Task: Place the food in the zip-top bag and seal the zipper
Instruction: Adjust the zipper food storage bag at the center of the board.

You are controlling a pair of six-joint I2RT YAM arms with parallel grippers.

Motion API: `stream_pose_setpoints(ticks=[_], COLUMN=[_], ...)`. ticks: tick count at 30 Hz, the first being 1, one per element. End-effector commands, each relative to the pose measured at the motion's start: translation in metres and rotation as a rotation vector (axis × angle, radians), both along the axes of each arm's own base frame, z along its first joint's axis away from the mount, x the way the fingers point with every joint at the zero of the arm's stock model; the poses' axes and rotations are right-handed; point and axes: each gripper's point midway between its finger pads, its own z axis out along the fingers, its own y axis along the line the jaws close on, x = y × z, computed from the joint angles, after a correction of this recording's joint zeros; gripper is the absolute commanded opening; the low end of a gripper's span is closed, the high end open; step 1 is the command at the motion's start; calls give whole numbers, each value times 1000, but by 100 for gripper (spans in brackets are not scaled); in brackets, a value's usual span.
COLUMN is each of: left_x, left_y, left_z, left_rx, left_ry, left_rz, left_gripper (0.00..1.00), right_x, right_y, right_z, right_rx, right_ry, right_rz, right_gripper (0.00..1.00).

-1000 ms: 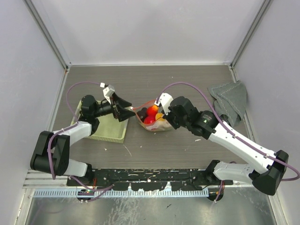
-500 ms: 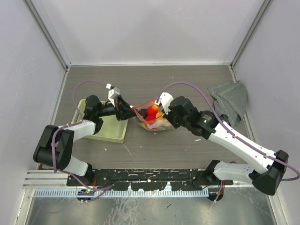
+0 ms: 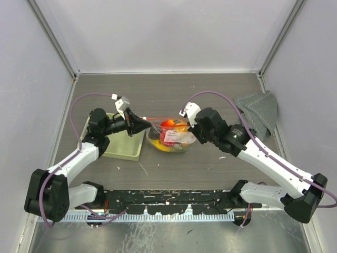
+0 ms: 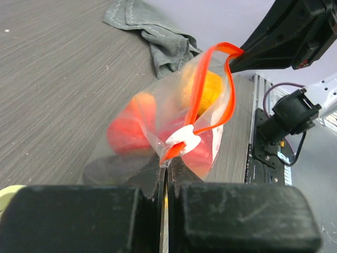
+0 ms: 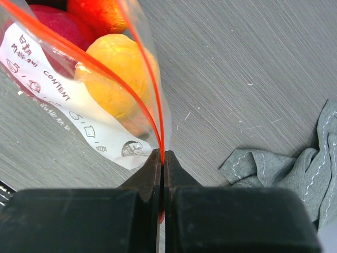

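Note:
The clear zip-top bag [image 3: 171,138] hangs stretched between both grippers above the table, its white label [image 5: 68,105] facing the right wrist camera. Inside lies the food: a yellow-orange piece [image 5: 118,68], a red piece [image 5: 52,26] and other red and orange pieces [image 4: 129,126]. My left gripper [image 3: 149,125] [image 4: 164,164] is shut on the bag's left corner, just below the white slider [image 4: 183,139] on the red-orange zipper [image 4: 202,84]. My right gripper [image 3: 193,132] [image 5: 162,154] is shut on the zipper's other end [image 5: 152,105]. The two zipper strips stand apart in the middle.
A pale green basket [image 3: 124,145] sits under the left arm's wrist. A grey folded cloth [image 3: 258,113] [image 5: 284,168] lies at the right wall. Grey walls close in the table on three sides.
The left gripper has gone from open to shut on the bag's left corner. The bag has been pulled taut and raised between the two grippers, and the right gripper shifted slightly right.

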Motion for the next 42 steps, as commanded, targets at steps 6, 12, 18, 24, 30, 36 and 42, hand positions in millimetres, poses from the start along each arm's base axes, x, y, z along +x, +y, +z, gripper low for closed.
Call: stream_pose_setpoints(ticks=[6, 12, 18, 24, 30, 36, 42], left_x=[9, 22, 19, 9, 5, 6, 7], left_y=[11, 22, 21, 14, 14, 15, 17], left_z=[-1, -14, -8, 5, 18, 20, 20], left_rx=[-14, 40, 35, 27, -9, -20, -20], left_ry=[88, 200, 226, 193, 213, 241, 262], left_rz=[156, 284, 291, 260, 278, 295, 320], left_gripper=[0, 0, 0, 0, 0, 0, 0], right_x=[10, 20, 16, 12, 11, 10, 13], right_y=[-14, -35, -19, 6, 26, 46, 39], right_z=[-4, -3, 3, 18, 36, 33, 15], right_rx=[48, 80, 149, 223, 274, 285, 239], right_ry=[11, -14, 10, 19, -12, -11, -3], right_rz=[-104, -226, -147, -22, 93, 206, 170], right_gripper=[0, 2, 14, 27, 58, 71, 70])
